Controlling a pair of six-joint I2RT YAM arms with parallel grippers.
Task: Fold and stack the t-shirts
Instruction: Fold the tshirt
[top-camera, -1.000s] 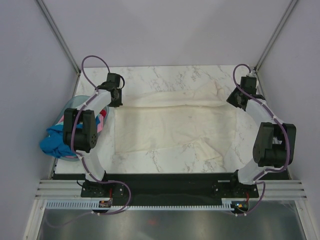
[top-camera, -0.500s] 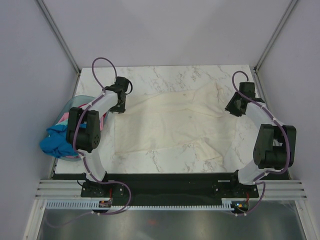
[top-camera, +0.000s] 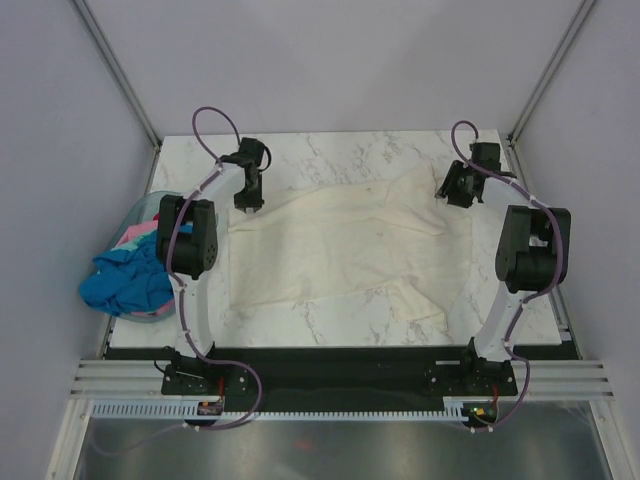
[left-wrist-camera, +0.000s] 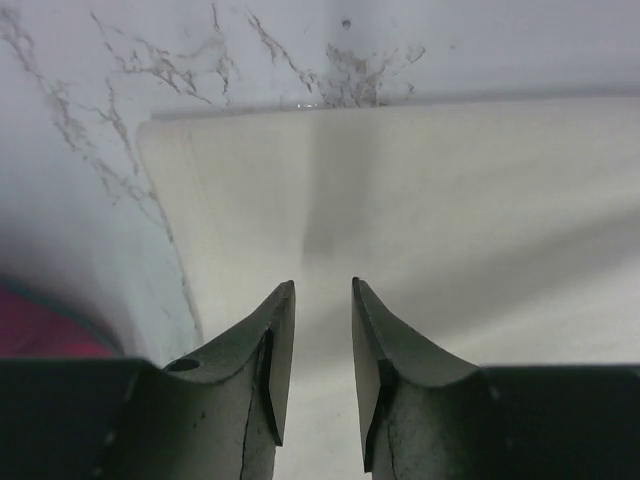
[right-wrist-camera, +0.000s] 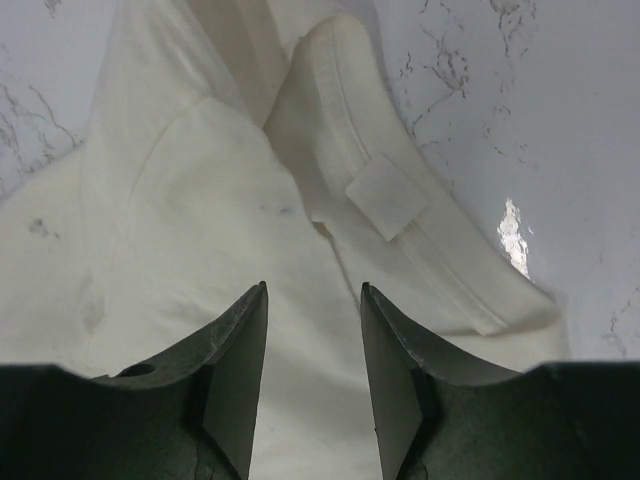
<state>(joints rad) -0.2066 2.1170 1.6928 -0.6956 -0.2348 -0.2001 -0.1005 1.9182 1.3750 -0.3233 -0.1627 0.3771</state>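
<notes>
Left hand (left-wrist-camera: 322, 285) and right hand (right-wrist-camera: 312, 287) now stand half open and empty, having released the cream t-shirt (top-camera: 340, 245), which looks ready for folding.

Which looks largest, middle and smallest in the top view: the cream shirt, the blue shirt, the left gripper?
1. cream shirt, spread across the table, clearly largest
2. blue shirt, bunched up, so only part shows
3. left gripper, smallest
</notes>
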